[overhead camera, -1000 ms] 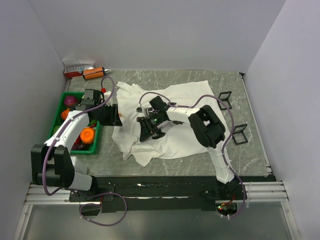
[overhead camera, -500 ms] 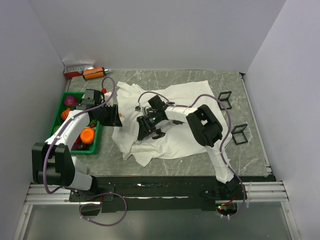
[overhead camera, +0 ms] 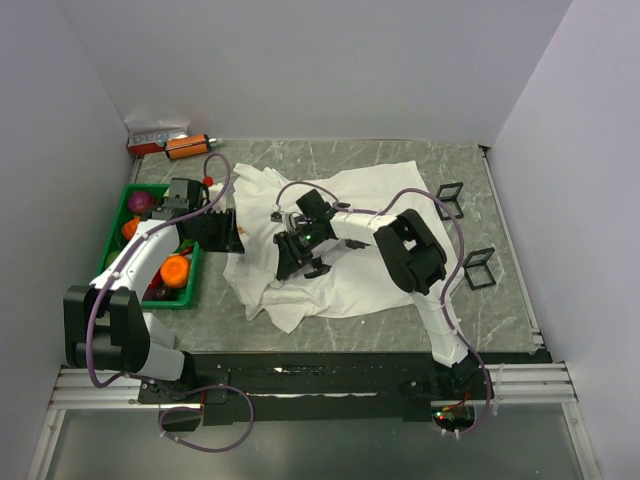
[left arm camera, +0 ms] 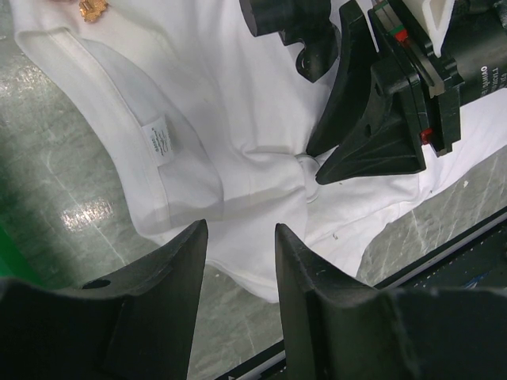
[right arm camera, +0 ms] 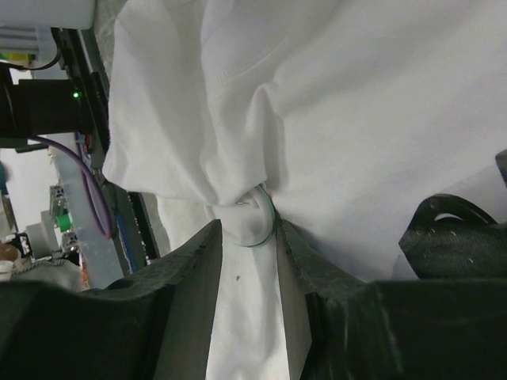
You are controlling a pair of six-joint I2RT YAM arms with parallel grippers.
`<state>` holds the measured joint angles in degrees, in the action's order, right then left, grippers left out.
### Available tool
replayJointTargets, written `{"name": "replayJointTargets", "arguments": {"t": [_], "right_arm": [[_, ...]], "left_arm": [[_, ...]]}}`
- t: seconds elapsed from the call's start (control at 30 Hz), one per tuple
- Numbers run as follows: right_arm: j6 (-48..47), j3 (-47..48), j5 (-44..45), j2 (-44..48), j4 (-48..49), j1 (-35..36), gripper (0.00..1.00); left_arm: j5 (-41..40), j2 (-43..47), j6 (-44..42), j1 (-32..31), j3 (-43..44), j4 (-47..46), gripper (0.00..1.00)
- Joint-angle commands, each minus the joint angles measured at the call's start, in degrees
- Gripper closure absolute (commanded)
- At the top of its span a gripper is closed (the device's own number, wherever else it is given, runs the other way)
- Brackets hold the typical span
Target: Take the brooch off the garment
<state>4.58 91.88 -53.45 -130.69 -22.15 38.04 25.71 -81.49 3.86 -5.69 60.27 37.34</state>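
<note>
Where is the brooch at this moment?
In the left wrist view, the brooch lies at the top left corner, on the white garment, just inside its folded edge and up and to the left of the small label.

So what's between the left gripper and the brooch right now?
In the left wrist view, only the white garment: its collar band and a small sewn label lie between the open left gripper and the brooch. Nothing else.
</note>
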Motion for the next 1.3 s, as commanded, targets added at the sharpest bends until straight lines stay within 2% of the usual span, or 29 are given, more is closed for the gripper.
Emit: {"name": "replayJointTargets", "arguments": {"t": [0.0, 0.27, 0.6, 0.77, 0.9, 1.27], "right_arm": [[-2.4, 0.1, 8.4, 3.2, -2.8, -0.3, 0.56], [-0.1, 2.4, 2.8, -1.3, -1.1, 0.2, 0.55], [0.6, 2.9, -4.7, -2.3, 0.8, 0.4, 0.65], [0.7, 3.0, -8.1, -2.3, 1.6, 0.3, 0.66], [1.8, 3.5, -8.9, -2.7, 2.6, 0.2, 0.69], [3.6, 5.0, -8.2, -5.2, 3.4, 0.5, 0.69]], "left_arm": [[1.5, 0.1, -0.5, 0.2, 2.7, -0.3, 0.55], [1.1, 0.5, -1.2, 0.2, 2.7, 0.8, 0.55], [1.5, -0.8, -1.5, 0.1, 3.3, 0.9, 0.55], [1.6, -1.2, -1.5, 0.2, 3.5, 0.7, 0.54], [1.9, -1.1, -1.6, 0.2, 3.7, 0.8, 0.54], [2.2, -1.4, -2.4, 0.2, 3.8, 1.4, 0.54]]}}
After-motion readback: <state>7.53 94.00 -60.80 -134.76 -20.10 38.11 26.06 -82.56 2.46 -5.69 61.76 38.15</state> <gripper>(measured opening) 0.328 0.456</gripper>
